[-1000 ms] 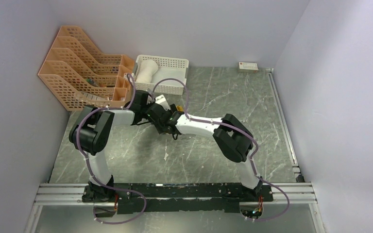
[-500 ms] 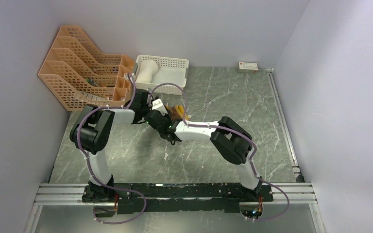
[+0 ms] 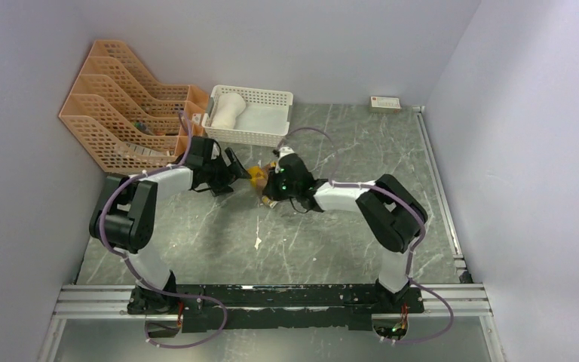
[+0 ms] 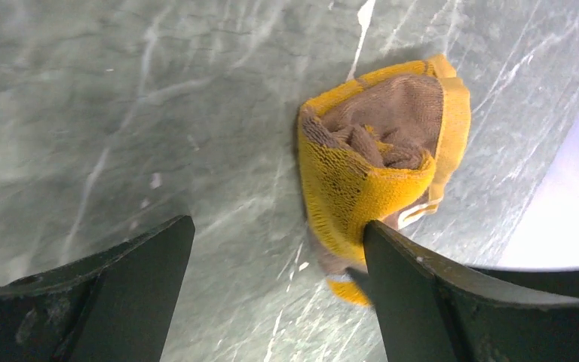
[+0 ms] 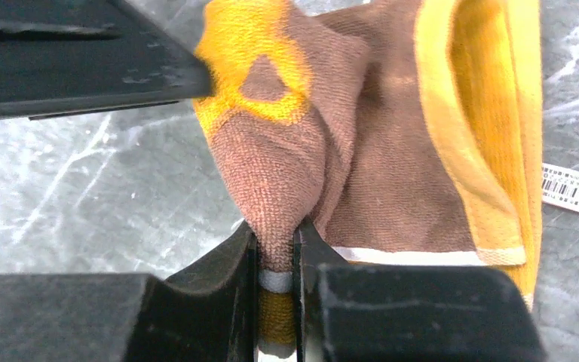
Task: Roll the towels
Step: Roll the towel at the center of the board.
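The brown and mustard-yellow towel (image 3: 258,176) lies bunched on the marble table between my two grippers. My right gripper (image 3: 271,188) is shut on a fold of this towel (image 5: 377,151), and the brown cloth is pinched between the jaws of the right gripper (image 5: 275,235). My left gripper (image 3: 235,167) stands open just left of the towel. In the left wrist view the left gripper (image 4: 277,230) has bare table between its jaws, and its right finger touches the towel's (image 4: 381,151) yellow edge. The cream-white towel (image 3: 226,110) lies rolled in the basket.
The white lattice basket (image 3: 254,139) stands at the back, just behind the grippers. Orange file racks (image 3: 128,113) fill the back left. A small white box (image 3: 385,103) sits by the back wall. A barcode tag (image 5: 573,188) hangs off the towel.
My left gripper opened and drew back to the left. My right gripper shut on the brown towel and turned, so the arms no longer overlap.
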Available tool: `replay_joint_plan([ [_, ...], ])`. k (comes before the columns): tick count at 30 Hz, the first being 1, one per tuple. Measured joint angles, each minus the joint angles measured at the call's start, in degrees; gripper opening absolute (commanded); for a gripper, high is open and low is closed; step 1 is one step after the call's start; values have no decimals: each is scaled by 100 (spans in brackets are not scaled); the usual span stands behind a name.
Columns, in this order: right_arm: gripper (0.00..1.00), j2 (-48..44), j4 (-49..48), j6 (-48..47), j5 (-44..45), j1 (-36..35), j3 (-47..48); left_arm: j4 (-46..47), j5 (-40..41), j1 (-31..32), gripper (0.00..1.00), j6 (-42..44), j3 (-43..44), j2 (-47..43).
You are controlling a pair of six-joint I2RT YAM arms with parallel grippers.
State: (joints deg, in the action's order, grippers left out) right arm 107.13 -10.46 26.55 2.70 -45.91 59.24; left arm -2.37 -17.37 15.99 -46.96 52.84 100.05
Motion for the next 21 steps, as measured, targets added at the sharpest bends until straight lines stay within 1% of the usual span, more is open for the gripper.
replay_joint_plan([
  [3, 11, -9, -570, 389, -1150, 527, -328, -291, 140, -83, 93, 109, -7, -205],
  [6, 13, 142, -896, 673, -2050, 874, -339, -317, 199, -85, 93, 164, -35, -306],
  [11, 14, 518, -1392, 1067, -3097, 1040, -302, -33, 177, -79, 92, 85, -404, -348],
  [15, 15, 885, -1722, 1370, -3842, 1178, -273, 136, 177, -42, 92, 17, -459, -396],
  [17, 20, 1082, -1751, 1443, -4247, 1290, -153, 157, 186, -20, 92, -7, -468, -413],
  [19, 29, 1165, -1668, 1401, -4535, 1373, -59, 168, 195, -11, 92, -20, -479, -452],
  [21, 37, 1259, -1349, 1165, -4878, 1429, 129, 153, 205, -9, 93, -24, -494, -553],
])
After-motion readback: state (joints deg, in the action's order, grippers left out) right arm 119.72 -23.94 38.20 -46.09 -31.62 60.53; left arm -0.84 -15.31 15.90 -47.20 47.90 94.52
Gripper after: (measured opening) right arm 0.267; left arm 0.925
